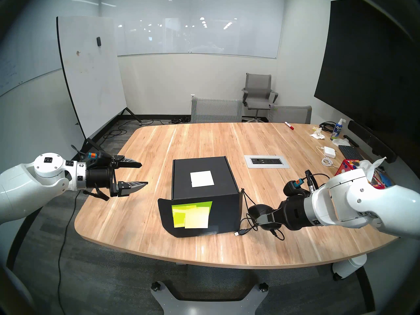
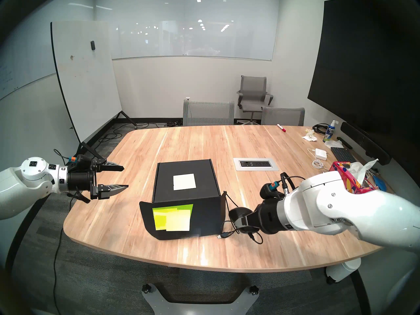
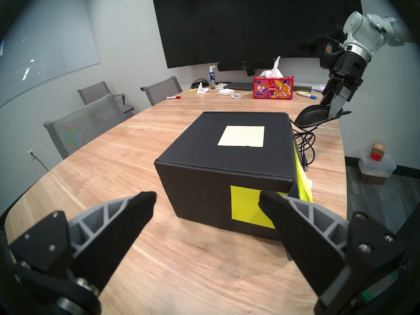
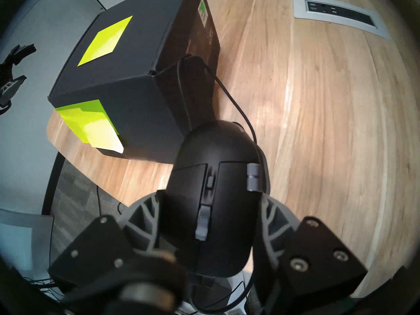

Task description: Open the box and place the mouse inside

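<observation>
Box [image 1: 204, 182] lid down; right gripper [image 4: 211, 216] pinching mouse [image 4: 218, 194]; left gripper [image 1: 141, 174] spread.

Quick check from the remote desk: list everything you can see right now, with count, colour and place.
box: 1, black, table centre, yellow-green notes on front flap
mouse: 1, black, in right gripper beside box
mouse cable: 1, black, trailing on table by box
table: 1, wood
power outlet panel: 1, grey, set in table
tissue box: 1, red floral, far right
charger: 1, white
marker: 1, red, far edge
spray bottle: 1, blue-white
chairs: 3, grey
whiteboard: 1, white, left
left gripper: open, empty
right gripper: shut on mouse
</observation>
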### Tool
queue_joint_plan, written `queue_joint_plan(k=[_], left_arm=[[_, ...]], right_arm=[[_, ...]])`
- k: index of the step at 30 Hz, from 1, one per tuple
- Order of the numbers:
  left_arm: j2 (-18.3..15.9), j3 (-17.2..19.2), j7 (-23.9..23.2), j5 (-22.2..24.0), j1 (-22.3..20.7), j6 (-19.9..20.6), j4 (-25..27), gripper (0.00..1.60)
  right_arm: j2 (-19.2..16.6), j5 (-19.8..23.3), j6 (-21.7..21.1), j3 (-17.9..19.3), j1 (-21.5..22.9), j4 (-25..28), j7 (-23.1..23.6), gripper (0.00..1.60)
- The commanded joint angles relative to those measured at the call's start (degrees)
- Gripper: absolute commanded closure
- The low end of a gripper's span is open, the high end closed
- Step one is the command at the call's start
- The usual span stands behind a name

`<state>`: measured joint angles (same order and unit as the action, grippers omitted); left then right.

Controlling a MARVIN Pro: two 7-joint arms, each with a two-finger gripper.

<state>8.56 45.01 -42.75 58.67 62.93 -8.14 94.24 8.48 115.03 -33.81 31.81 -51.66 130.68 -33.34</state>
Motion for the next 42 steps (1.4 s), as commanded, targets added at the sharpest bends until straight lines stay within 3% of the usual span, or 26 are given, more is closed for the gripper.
queue_joint_plan(k=[1,14,17,31,32,36,38,42], left_arm=[[-0.1,0.7,-0.1,0.3,-0.7,-0.4,0.0,0.00],[-0.1,0.6,-0.1,0.3,-0.8,-0.4,0.0,0.00],[-0.1,0.6,0.0,0.3,-0.8,-0.3,0.0,0.00],[-0.2,0.5,0.0,0.3,-0.9,-0.3,0.1,0.00],[-0.2,0.4,0.0,0.3,-0.9,-0.3,0.1,0.00],[-0.2,0.4,0.0,0.3,-0.9,-0.3,0.1,0.00],[-0.2,0.4,0.0,0.3,-0.9,-0.3,0.1,0.00],[-0.2,0.3,0.0,0.3,-1.0,-0.3,0.1,0.00]], right_arm=[[-1.4,-2.8,0.2,0.6,0.1,-3.0,4.3,1.60],[2.2,-11.7,-3.6,1.1,1.3,-15.2,14.5,1.60],[4.8,-15.0,-5.4,1.4,2.3,-19.9,17.2,1.60],[15.1,-25.6,-10.3,1.6,6.4,-32.4,26.6,1.60],[14.6,-25.8,-9.8,0.8,6.9,-32.3,27.4,1.60],[18.9,-29.4,-11.1,0.2,8.5,-37.1,30.5,1.60],[18.7,-29.8,-10.8,-0.2,8.9,-37.2,31.0,1.60],[22.0,-32.8,-12.3,-0.7,10.3,-41.0,33.2,1.60]])
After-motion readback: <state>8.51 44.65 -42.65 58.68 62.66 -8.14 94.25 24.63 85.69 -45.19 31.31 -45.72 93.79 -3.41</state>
